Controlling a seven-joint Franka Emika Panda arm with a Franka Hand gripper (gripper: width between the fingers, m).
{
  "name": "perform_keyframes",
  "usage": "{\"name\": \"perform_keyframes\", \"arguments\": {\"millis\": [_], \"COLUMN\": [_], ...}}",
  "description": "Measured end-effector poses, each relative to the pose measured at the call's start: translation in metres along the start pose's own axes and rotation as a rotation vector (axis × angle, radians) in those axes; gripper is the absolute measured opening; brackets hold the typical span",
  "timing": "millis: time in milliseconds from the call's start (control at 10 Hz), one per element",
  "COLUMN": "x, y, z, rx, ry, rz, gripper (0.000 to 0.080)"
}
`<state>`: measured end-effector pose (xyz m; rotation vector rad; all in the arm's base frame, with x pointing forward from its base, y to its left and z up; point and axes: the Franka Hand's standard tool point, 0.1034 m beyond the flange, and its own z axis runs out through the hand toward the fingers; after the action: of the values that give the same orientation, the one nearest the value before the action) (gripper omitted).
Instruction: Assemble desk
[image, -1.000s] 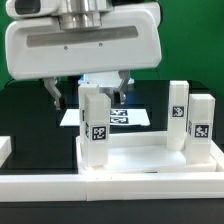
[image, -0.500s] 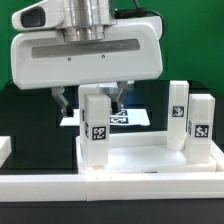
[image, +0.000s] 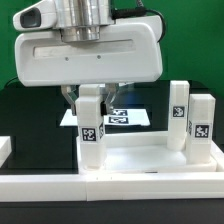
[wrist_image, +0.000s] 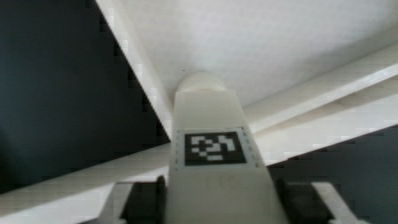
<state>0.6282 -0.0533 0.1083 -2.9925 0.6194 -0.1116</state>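
A white square desk leg (image: 91, 125) with a black-and-white tag stands at the near left corner of the white desk top (image: 150, 160). My gripper (image: 90, 98) has come down over it, and its fingers (image: 70, 100) sit on either side of the leg's upper end, pressed against it. In the wrist view the leg (wrist_image: 217, 130) runs away from the gripper (wrist_image: 217, 202), with dark pads (wrist_image: 146, 200) tight on both sides. Two more tagged legs (image: 178, 112) (image: 201, 126) stand upright at the exterior view's right side of the top. A fourth leg stands behind the gripped leg, mostly hidden by it.
The marker board (image: 128, 118) lies on the black table behind the desk top. A long low white border rail (image: 110, 190) runs along the front. A short white rail piece (image: 4, 148) shows at the exterior view's left edge. The green wall is behind.
The gripper has come down over the left leg and closed on it. The leg has turned slightly.
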Motion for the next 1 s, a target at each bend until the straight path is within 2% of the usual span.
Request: {"name": "perform_keyframes", "arguments": {"millis": [200,300,400,500,700,1000], "x": [0.001,0.001,0.0,0.0,-0.004,-0.005], "y": [-0.002,-0.001,-0.001,-0.003,-0.014,-0.017], "z": [0.0,0.001,0.001,0.002,0.004,0.005], "rx": [0.001,0.015,0.045,0.058,0.055,0.053], "ry": [0.001,-0.003,-0.018,-0.029,-0.042,-0.044], "rz": [0.327,0.499,0.72,0.878,1.128,1.184], "gripper": [0.0287,0.0288,0.0288,0.0288,0.0289,0.0289]}}
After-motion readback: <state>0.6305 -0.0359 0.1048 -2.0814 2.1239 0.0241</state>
